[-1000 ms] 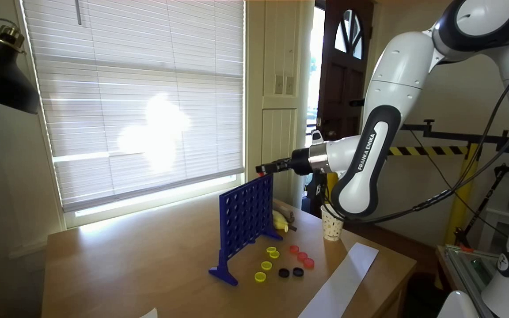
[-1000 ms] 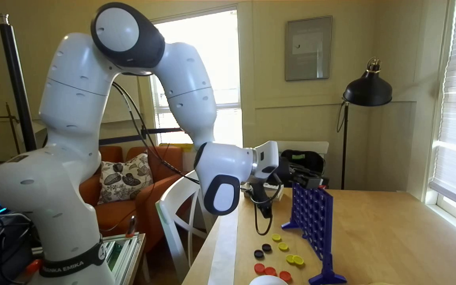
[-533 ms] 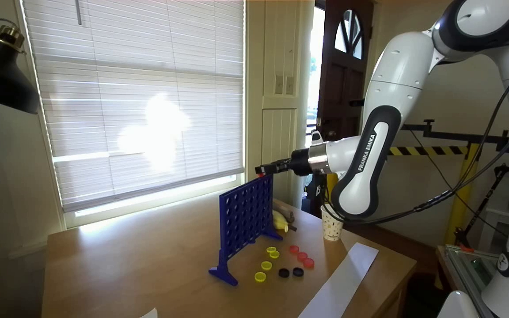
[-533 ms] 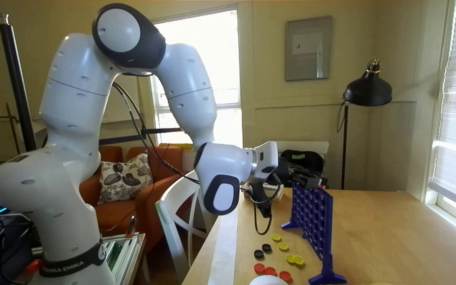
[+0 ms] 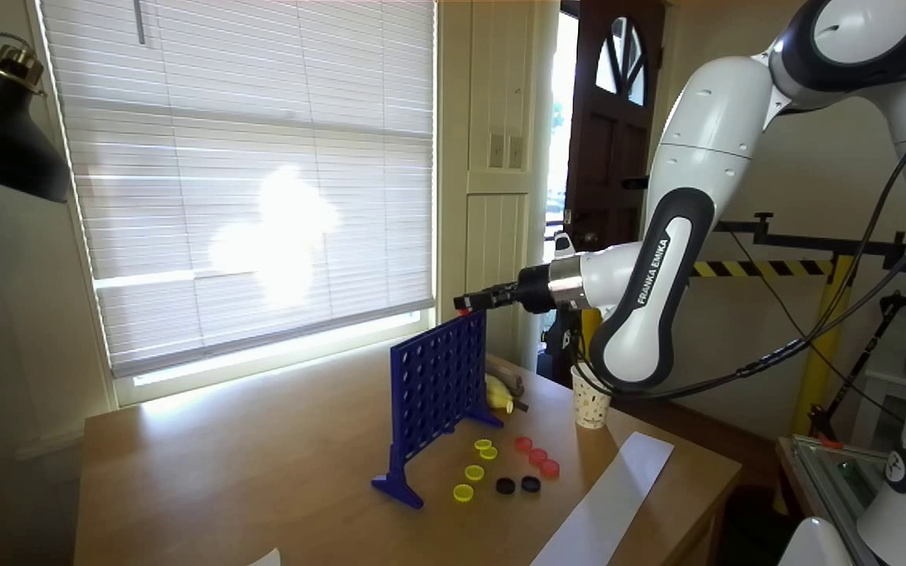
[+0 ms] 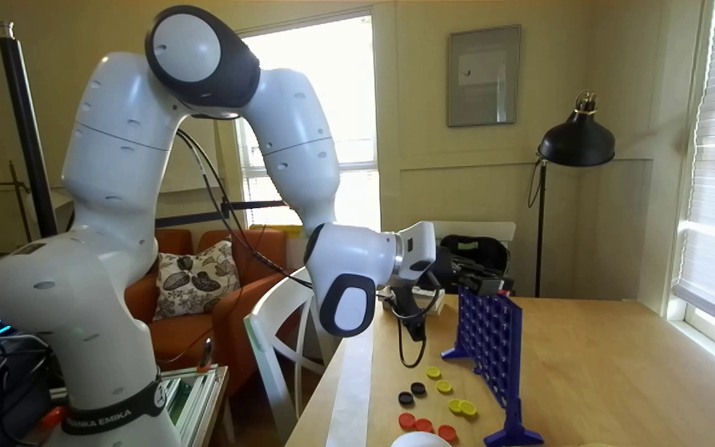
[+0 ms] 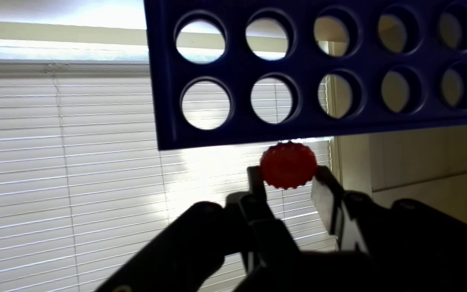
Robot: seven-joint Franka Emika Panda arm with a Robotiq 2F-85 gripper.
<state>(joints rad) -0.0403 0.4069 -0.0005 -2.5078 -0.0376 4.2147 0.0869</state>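
A ridged red disc [image 7: 288, 165] is pinched between the two fingertips of my gripper [image 7: 289, 168], which is shut on it. The wrist picture stands upside down, so the top rim of the blue upright grid board [image 7: 233, 140] runs just above the disc there. Disc and rim look very close; whether they touch I cannot tell. In both exterior views the gripper [image 5: 469, 302] reaches over the top at one end of the blue board [image 5: 439, 377], with a sliver of the red disc [image 6: 506, 292] showing at its tip. The holes of the board in sight are see-through.
Beside the board lie several yellow discs [image 5: 463, 493], two black discs [image 5: 530, 484] and three red discs [image 5: 538, 456]. A speckled cup [image 5: 591, 409] stands near the table edge by a white paper strip [image 5: 610, 495]. A yellow object [image 5: 498, 395] lies behind the board. A white chair [image 6: 280, 310] adjoins the table.
Over the last second the gripper with the red disc has hardly moved at the board's top. The grip, the board and the loose discs look unchanged.
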